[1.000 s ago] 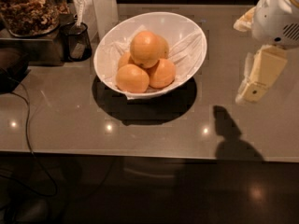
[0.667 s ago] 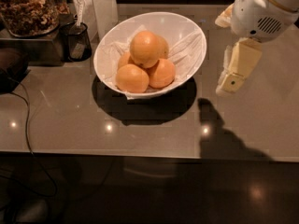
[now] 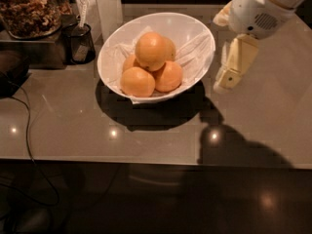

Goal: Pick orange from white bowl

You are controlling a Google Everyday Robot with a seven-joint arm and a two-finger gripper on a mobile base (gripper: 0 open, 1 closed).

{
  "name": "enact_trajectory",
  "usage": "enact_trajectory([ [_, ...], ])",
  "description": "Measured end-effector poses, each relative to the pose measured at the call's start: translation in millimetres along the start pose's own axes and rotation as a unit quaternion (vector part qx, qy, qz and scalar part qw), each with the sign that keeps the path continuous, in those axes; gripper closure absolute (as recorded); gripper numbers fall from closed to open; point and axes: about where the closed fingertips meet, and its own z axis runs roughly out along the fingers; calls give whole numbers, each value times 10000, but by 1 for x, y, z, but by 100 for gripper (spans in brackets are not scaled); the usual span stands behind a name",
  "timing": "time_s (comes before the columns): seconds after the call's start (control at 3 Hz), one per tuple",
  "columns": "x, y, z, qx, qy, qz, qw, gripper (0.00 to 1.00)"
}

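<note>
The white bowl [image 3: 186,27] stands on the grey counter, lined with crumpled white paper [image 3: 195,50]. It holds several oranges. The largest, paler orange [image 3: 150,50] sits on top of the pile, with deeper-orange ones [image 3: 137,82] below and beside it. My gripper [image 3: 226,81] hangs from the white arm [image 3: 258,11] just right of the bowl's rim, above the counter, apart from the fruit and holding nothing that I can see.
A small black mesh cup [image 3: 80,43] and a glass jar of brown bits [image 3: 29,9] stand at the back left. A black cable [image 3: 28,130] runs along the left. The counter's front edge [image 3: 146,162] lies close below the bowl.
My arm and gripper have moved left, from the right edge of the view to just beside the bowl. The bowl and oranges have not moved.
</note>
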Motion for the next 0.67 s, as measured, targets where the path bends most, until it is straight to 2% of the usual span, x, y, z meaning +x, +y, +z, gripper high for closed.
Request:
enact_trajectory([
  [0.67, -55, -35, 37, -435, -309, -505, 9973, 0],
])
